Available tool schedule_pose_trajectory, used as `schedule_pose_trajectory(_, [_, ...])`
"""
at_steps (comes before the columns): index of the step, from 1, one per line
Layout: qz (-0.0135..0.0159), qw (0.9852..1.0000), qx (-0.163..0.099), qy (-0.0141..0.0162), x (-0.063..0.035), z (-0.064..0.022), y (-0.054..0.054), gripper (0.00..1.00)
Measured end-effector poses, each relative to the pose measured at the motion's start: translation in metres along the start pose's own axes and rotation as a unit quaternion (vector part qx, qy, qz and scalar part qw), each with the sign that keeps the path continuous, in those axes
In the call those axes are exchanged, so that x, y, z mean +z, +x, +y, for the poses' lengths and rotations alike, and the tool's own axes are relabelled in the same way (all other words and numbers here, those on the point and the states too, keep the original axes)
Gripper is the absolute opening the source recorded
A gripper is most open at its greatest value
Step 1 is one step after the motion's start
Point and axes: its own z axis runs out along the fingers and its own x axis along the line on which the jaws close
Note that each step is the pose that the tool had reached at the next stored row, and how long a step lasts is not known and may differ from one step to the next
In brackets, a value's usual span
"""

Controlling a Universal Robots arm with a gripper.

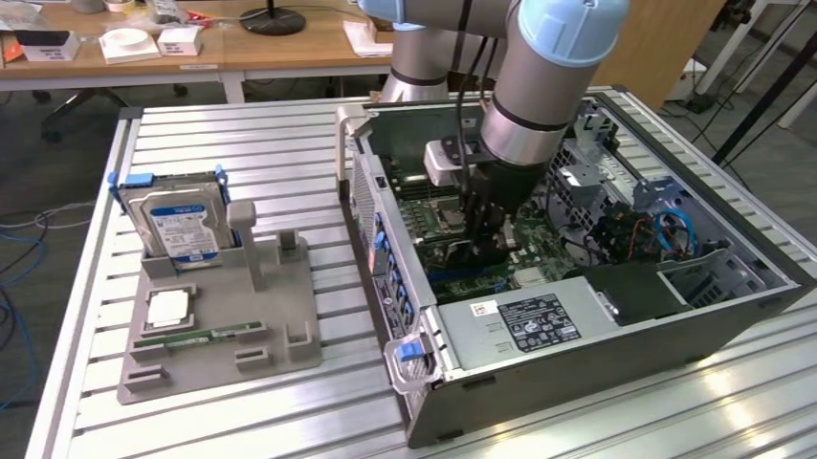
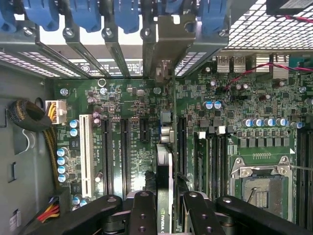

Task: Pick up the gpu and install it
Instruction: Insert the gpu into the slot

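The gpu (image 2: 164, 171) stands on edge between my fingers (image 2: 143, 211), its black cooler block facing one side. Its thin green edge runs along the motherboard's long expansion slots (image 2: 125, 156). Its silver end bracket (image 2: 172, 36) sits up at the row of rear slot openings in the case. My gripper (image 2: 164, 208) is shut on the card. In the exterior view the gripper (image 1: 492, 239) reaches straight down into the open computer case (image 1: 575, 316), low over the green motherboard (image 1: 428, 206).
Blue slot latches (image 2: 83, 12) line the case's rear wall, and an open processor socket (image 2: 261, 188) lies beside the card. On the table, at the exterior view's left, a grey fixture (image 1: 217, 316) holds a hard drive (image 1: 186, 225) and a memory stick (image 1: 205, 335).
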Motion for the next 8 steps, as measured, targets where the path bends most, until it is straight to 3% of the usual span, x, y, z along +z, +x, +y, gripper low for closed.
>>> schedule_pose_trajectory(8, [0.0001, 1.0, 0.0, -0.0001, 0.0057, 0.0004, -0.0013, 0.26])
